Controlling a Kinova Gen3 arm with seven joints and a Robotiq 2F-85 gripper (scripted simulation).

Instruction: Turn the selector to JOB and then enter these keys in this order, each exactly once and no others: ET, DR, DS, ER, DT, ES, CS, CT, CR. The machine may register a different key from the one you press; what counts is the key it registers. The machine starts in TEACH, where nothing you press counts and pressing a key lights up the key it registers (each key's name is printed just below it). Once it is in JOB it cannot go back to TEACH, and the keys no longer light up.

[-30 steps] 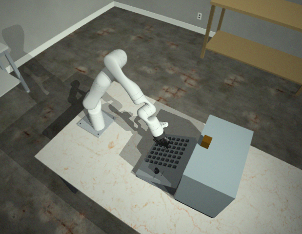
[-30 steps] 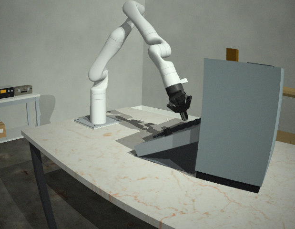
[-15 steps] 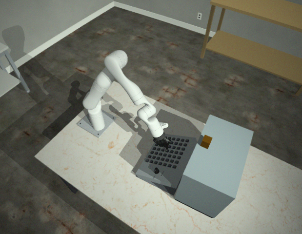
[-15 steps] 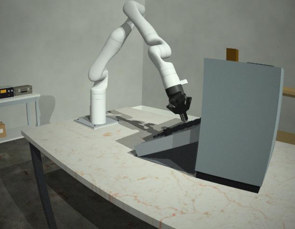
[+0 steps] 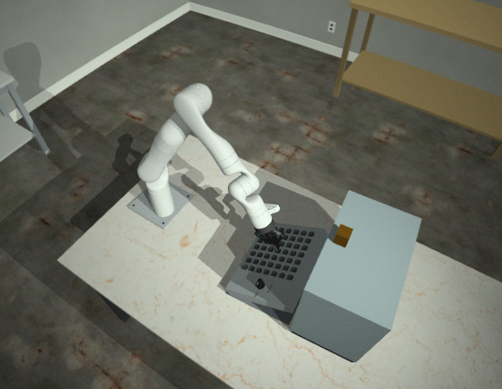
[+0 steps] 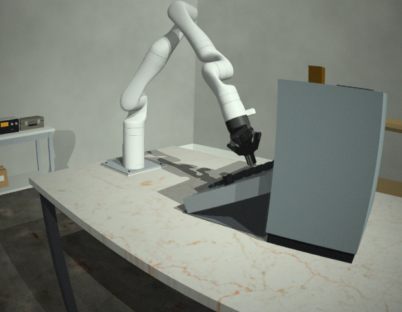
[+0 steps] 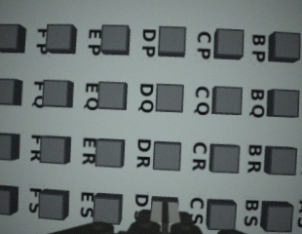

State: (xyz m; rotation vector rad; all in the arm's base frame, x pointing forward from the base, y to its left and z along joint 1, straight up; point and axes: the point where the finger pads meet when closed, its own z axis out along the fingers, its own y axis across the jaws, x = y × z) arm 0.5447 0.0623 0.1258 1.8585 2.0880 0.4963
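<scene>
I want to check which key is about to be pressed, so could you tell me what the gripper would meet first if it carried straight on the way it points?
Most likely the DS key: the shut gripper sits directly over it in the wrist view, just above the keypad, though the remaining gap is unclear.

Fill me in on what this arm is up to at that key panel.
The white Kinova arm reaches down over the sloped keypad of the grey machine on the marble table. Its gripper is shut and holds nothing, with the fingertips over the DS key as if to press it. No key in the wrist view is lit. The black selector knob sits at the keypad's lower edge, away from the gripper.
</scene>
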